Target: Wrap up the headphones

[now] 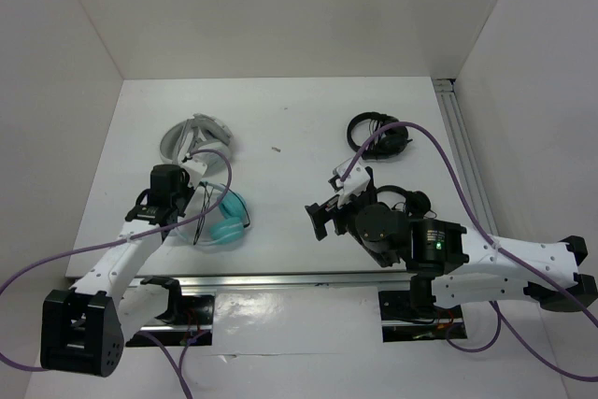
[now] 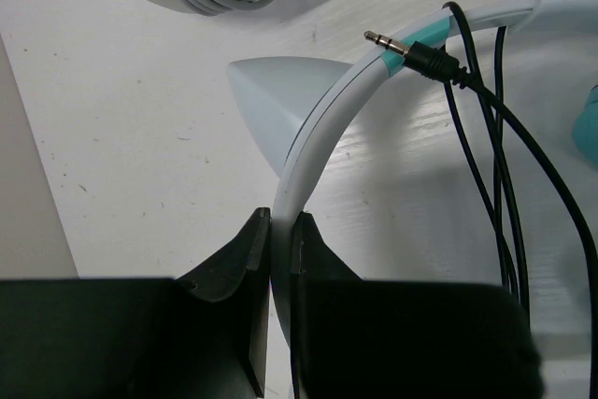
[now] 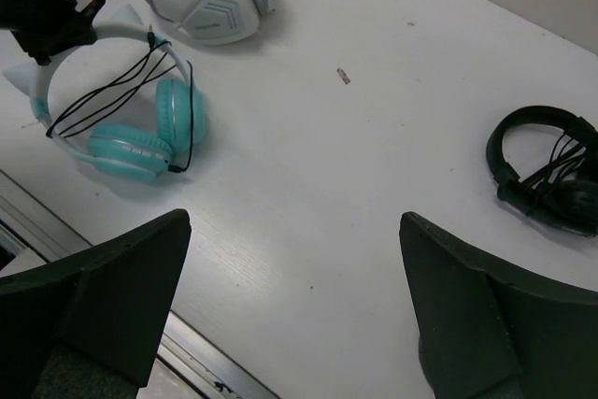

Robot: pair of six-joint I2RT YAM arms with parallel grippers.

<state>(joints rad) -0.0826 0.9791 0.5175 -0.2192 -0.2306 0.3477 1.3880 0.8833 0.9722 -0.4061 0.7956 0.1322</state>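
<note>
Top: left gripper (image 1: 190, 184) clamped on the headphones (image 1: 222, 220) at the headband, cups beside it on the table (image 1: 280, 119). Right gripper (image 1: 322, 219) jaws apart, empty.
Left wrist: headband (image 2: 318, 128) pinched between both fingers, cable (image 2: 486, 165) draped ahead.
Right wrist: headphones ahead-left, black headphones (image 3: 547, 175) ahead-right.

Left arm (image 1: 117, 263) extended forward and rightward from its base, the left gripper (image 2: 280, 231) low at the desk (image 1: 299, 128) with jaws pinched shut on the pale headband (image 2: 318, 137) of the headphones (image 1: 224, 223). Right arm (image 1: 505, 254) angled in from the right, elbow bent, wrist turned toward the centre; the right gripper (image 3: 294, 229) hangs above the desk, jaws spread wide and holding nothing.
</note>
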